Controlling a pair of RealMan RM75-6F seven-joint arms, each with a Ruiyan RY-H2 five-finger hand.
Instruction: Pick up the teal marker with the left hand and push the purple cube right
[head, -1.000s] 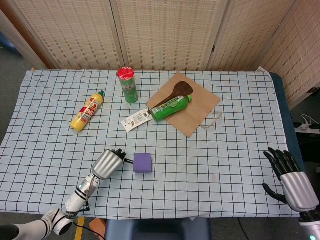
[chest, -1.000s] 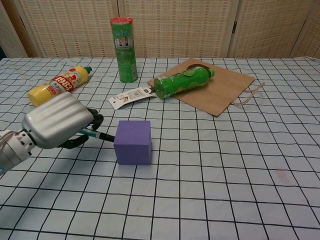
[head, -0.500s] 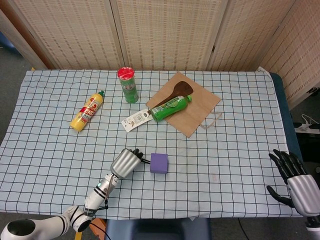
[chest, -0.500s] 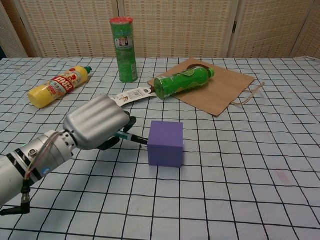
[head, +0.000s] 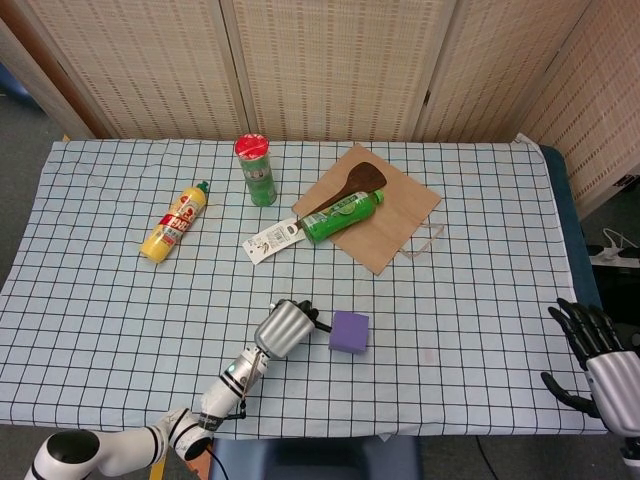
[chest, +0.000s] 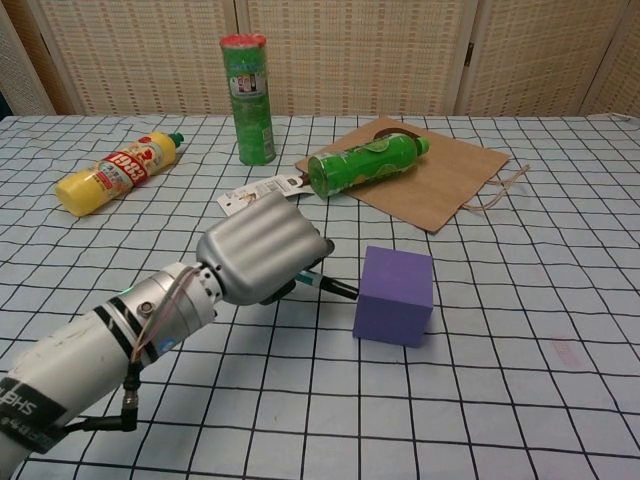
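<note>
The slim teal marker (chest: 322, 284) is gripped in the left hand (chest: 262, 247); its tip touches the purple cube (chest: 394, 296), judged light and easily slid.

The table (chest: 520, 420) is wearing a white cloth crossed by a dark grid. The cube (chest: 395, 296) is showing plain purple, and the marker (chest: 325, 285) is showing teal at its body with a black tip. The left hand (chest: 262, 248) is gleaming silver, while the right hand (head: 606, 362) is pairing a silver back with black fingers (head: 580, 322). The squeeze bottle (chest: 115, 172) is glowing yellow under a red label and green cap. The can (chest: 247, 98) is displaying green with a red lid, the lying bottle (chest: 362, 164) is showing bright green, and the paper bag (chest: 450, 185) is looking plain brown.
</note>
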